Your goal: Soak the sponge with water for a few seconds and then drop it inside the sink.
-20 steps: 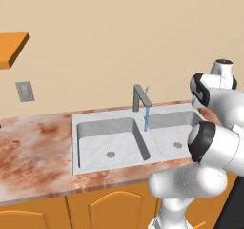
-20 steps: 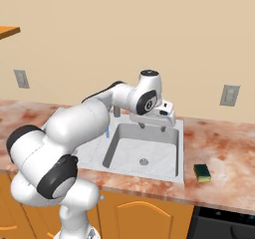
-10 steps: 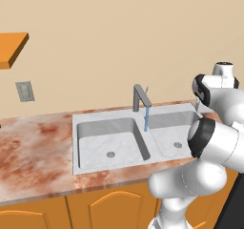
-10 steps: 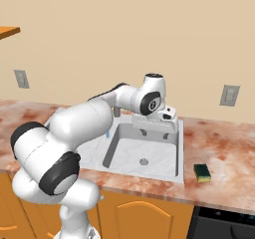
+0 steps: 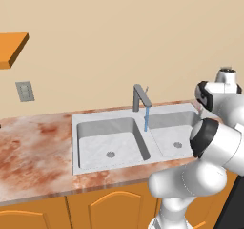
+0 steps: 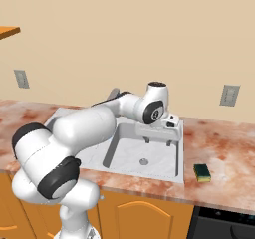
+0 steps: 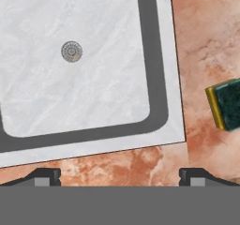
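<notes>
- One sponge (image 6: pixel 202 172) lies on the counter (image 6: pixel 224 148), just right of the sink (image 6: pixel 178 148), untouched.
- Over the last second the gripper (image 6: pixel 158 141) has drifted rightward above the right basin, jaws wide and empty.
- Water (image 5: pixel 147 119) runs already; pickup comes next.

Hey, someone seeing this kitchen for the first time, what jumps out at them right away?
The big white arm reaching over the sink, its gripper open above the right basin. Then the thin blue water running from the faucet, and the small sponge lying alone on the counter right of the sink.
</notes>
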You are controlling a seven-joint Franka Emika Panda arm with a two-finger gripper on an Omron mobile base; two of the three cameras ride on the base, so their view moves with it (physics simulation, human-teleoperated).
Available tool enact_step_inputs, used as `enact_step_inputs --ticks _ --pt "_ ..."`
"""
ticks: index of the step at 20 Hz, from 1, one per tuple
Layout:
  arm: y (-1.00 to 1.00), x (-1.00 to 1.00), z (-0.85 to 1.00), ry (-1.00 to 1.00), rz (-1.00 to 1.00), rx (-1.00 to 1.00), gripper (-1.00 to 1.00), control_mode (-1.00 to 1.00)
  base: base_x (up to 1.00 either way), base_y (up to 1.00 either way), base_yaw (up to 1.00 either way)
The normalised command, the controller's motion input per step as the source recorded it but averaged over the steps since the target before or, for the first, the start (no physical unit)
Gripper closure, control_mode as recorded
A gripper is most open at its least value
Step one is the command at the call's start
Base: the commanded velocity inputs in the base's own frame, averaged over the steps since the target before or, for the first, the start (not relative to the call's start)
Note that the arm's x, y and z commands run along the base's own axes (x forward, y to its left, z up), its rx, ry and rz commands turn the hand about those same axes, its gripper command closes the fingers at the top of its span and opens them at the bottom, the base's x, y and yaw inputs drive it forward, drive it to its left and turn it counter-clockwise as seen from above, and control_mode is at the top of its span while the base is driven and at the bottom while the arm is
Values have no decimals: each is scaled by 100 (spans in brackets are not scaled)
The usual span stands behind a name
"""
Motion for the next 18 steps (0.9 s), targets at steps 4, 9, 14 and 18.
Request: enact_step_inputs --ticks 4,9,14,18 --pt "-17 0 0 3 3 0 -100 -100 0 0 0" --pt "-26 0 -2 2 4 -1 -100 -100 0 0 0" --pt "-29 0 -12 1 6 0 -100 -100 0 0 0" --pt "-20 0 -19 0 6 0 -100 -100 0 0 0"
